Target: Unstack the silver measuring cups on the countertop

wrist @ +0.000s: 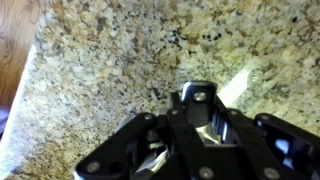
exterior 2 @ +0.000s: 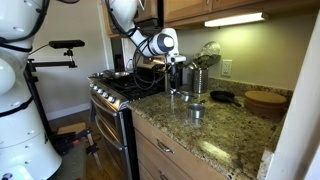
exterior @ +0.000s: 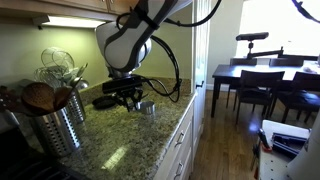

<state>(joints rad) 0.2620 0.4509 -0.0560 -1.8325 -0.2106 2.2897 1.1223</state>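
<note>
While the end effector (exterior: pixel 125 96) hangs low over the counter (exterior: pixel 120 145), its opening impossible to tell, one silver measuring cup (exterior: pixel 147 106) sits just right of it, near the counter's middle. Recommended: grip one handle only, lift straight, set down well apart.

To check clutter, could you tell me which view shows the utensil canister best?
An exterior view: the utensil canister is close and large. In an exterior view it sits small and distant; the wrist view lacks it.

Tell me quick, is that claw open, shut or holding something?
Gripper: cannot be told; low over the countertop, jaws unclear.
</note>
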